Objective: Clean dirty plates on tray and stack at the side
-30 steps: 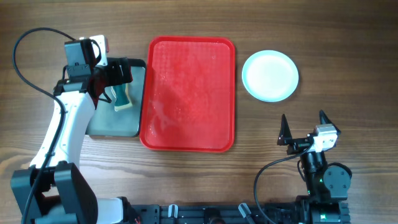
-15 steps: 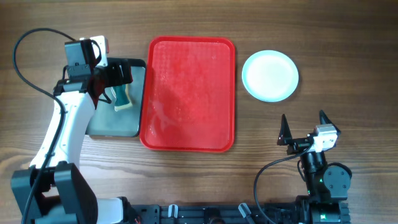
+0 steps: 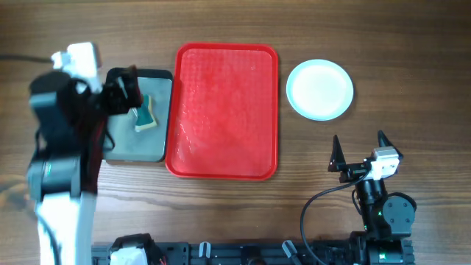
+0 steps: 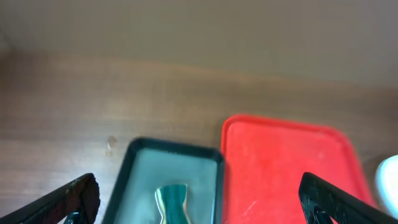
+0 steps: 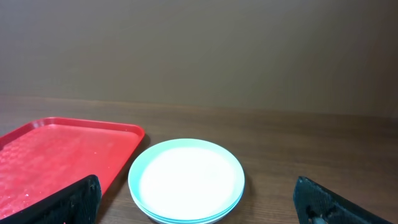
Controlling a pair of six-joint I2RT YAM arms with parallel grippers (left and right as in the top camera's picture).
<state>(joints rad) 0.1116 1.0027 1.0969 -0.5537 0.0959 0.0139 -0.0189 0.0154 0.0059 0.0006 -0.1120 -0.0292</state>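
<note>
The red tray (image 3: 224, 110) lies mid-table and holds no plates; it also shows in the left wrist view (image 4: 292, 168) and the right wrist view (image 5: 56, 155). The plates (image 3: 319, 89) sit in a stack on the table to the tray's right, white top with teal rim, also in the right wrist view (image 5: 186, 180). My left gripper (image 3: 121, 96) is open and empty, raised over the grey tray's left part, with blur; its fingertips (image 4: 199, 202) frame the sponge. My right gripper (image 3: 360, 151) is open and empty, near the front edge, below the plates.
A small black-rimmed grey tray (image 3: 158, 140) lies left of the red tray, holding a green and yellow sponge (image 3: 145, 115), seen also in the left wrist view (image 4: 171, 202). Cables run along the front edge.
The left arm has pulled back to the left and risen from over the sponge; it is motion-blurred now. The sponge stays in the grey tray. The right arm has not moved.
</note>
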